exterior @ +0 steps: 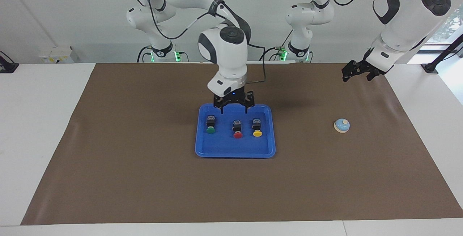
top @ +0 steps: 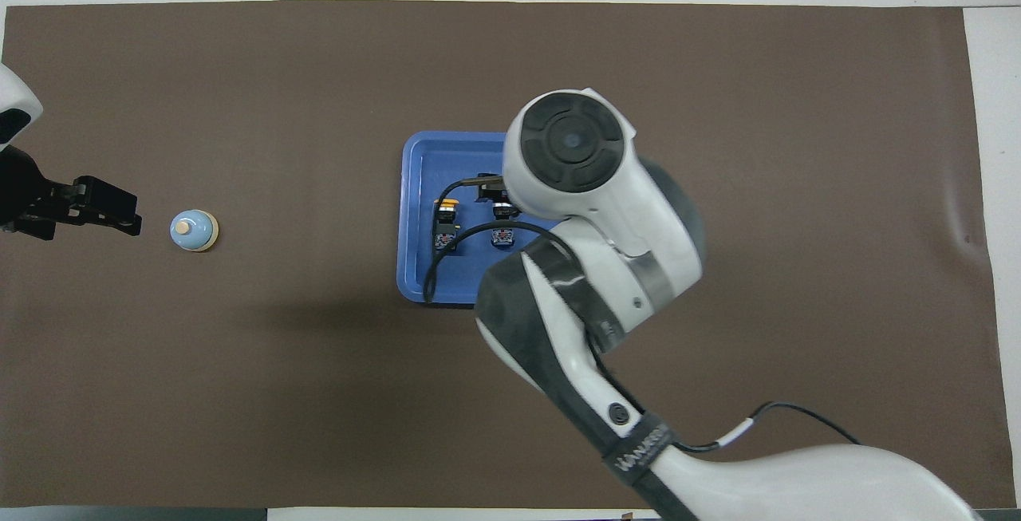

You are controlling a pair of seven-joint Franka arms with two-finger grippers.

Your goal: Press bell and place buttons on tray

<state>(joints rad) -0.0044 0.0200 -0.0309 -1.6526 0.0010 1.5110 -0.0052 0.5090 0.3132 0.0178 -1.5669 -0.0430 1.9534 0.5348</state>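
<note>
The flat bright-blue plastic tray (exterior: 235, 148) sat mid-surface, holding green (exterior: 210, 130), red (exterior: 237, 134) and yellow (exterior: 257, 133) black-bodied buttons. The right gripper (exterior: 233, 111) hovered over the tray — fingers spread, empty. The left gripper (exterior: 356, 74) waited, fingers spread, above the left arm's end, the light-blue domed bell (exterior: 342, 125) near that edge.

A white table (exterior: 43, 127) carries a large brown mat (exterior: 144, 178) that covers most of its top, leaving bare white strips at both ends and along the edge farthest from the robots. Two things lie directly on the mat. The blue tray (exterior: 235, 152) sits about at the mat's middle. The light-blue bell (exterior: 342, 125) stands well apart from the tray, toward the left arm's end of the table, about level with the tray's middle.
</note>
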